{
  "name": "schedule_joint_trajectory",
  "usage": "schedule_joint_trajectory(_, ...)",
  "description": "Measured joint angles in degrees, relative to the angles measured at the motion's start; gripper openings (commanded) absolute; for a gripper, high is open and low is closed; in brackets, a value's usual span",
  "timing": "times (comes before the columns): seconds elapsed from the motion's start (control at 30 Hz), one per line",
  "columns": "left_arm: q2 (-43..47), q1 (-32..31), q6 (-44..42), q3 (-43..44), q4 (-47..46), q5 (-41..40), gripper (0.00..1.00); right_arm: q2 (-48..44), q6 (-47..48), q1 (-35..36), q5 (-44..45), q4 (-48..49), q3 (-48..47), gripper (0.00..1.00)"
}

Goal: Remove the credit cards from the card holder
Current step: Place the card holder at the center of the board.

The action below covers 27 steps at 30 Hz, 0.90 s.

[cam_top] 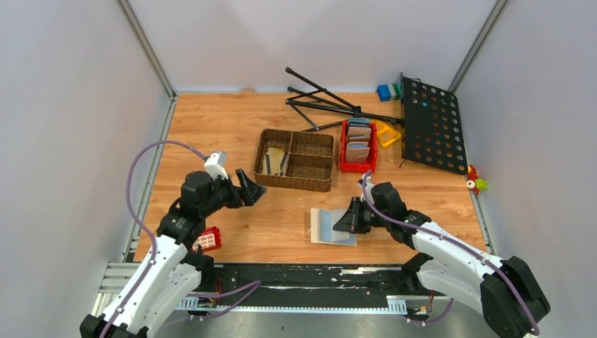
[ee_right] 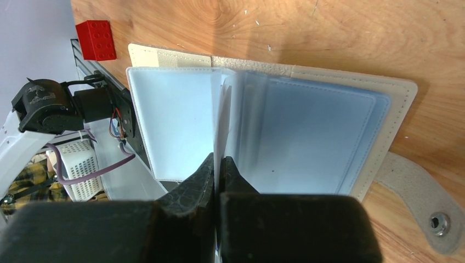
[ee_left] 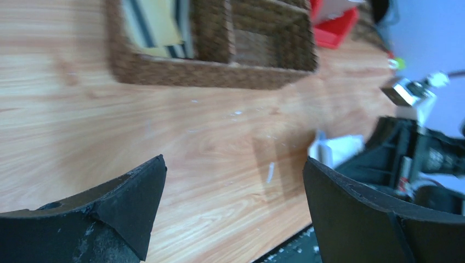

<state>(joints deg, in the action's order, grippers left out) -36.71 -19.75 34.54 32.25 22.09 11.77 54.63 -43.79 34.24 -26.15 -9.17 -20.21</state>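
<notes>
The right gripper (ee_right: 218,164) sits low near the front edge of the table, its fingers pressed together on a thin pale leaf at the middle of the card holder (ee_right: 323,120). The card holder lies open and flat on the wood just left of that gripper, its pale blue pockets facing up, its beige edge showing around them and its strap tab (ee_right: 422,211) with a metal snap lying out to one side. A red toy brick (cam_top: 208,239) rests by the left arm, near the front rail.

The left gripper (cam_top: 250,188) is off the table just in front of the basket, its fingers spread wide with nothing between them.

Further back, the woven basket (cam_top: 296,184) holds the credit cards (cam_top: 273,163) in its left compartment, tan and dark striped; any print on them is too small to read. Right of the basket a red tray (cam_top: 343,151) holds upright wallets. A black music stand (cam_top: 431,127) lies at the rear.
</notes>
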Motion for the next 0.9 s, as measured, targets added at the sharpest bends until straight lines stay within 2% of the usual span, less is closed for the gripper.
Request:
schedule_joint_trajectory(0.13, -0.85, -0.35, 5.81, -10.05, -14.34, 10.78, 1.00, 0.00, -0.31, 0.55, 0.13, 0.13, 0.00, 0.00)
schedule_joint_trajectory(0.23, -2.12, -4.22, 9.66, -16.33, -19.65, 13.33, 1.00, 0.59, -0.90, 1.22, 0.11, 0.90, 0.00, 0.00)
schedule_joint_trajectory(0.33, -1.86, -11.69, 11.08, -17.57, -21.31, 11.98, 1.00, 2.51, -1.22, 2.16, 0.13, 1.86, -0.02, 0.00)
schedule_joint_trajectory(0.47, -1.60, -19.52, 13.66, -19.19, -30.23, 8.72, 1.00, 5.35, -1.55, 3.67, 0.17, 2.58, -0.48, 0.00)
schedule_joint_trajectory(0.63, -7.19, -24.96, 17.40, -23.10, -37.48, 4.68, 1.00, 8.00, -1.92, 5.60, 0.81, 3.58, -1.99, 0.00)
schedule_joint_trajectory(0.9, -21.24, -31.01, 19.10, -20.92, -41.38, 2.62, 1.00, 9.92, -2.62, 8.02, 1.90, 4.74, -3.80, 0.00)
